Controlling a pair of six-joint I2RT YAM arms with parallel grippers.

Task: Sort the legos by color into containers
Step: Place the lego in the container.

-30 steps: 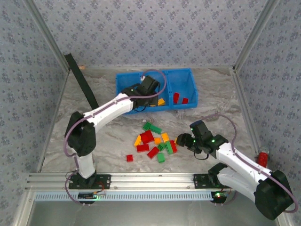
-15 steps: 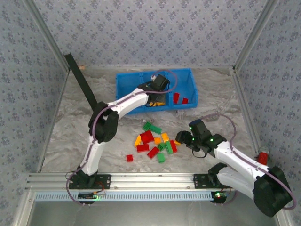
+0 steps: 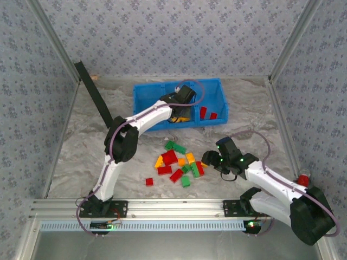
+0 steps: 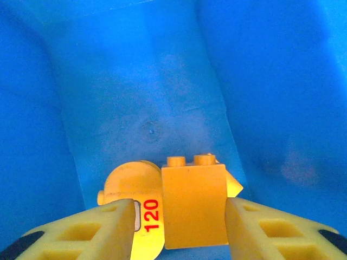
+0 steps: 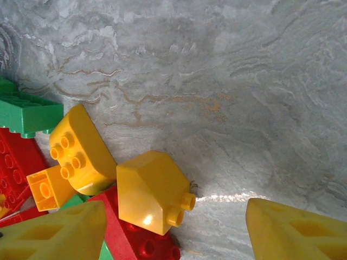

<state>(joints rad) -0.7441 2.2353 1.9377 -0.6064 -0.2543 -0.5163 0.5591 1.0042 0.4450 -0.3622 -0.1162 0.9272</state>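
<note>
Left end effector (image 4: 180,219) is down in the middle compartment of the blue tray (image 3: 142,95), fingers apart. One orange brick (image 4: 194,208) stands between them: one finger is clear of it, the other is right at its side. One flat yellow tag (image 4: 130,187) marked 120 lies just beside that brick. One tray, three compartments; in the right one we count two red bricks (image 3: 203,112). The pile (image 3: 179,161) on the surface (image 3: 244,103) holds about a dozen: roughly five red, five green, three or four orange. One red brick (image 3: 149,181) sits apart, near left. Right end effector (image 5: 173,214) hangs at the pile's right edge, fingers spread wide, gripping nothing, over one yellow brick (image 5: 152,189).
</note>
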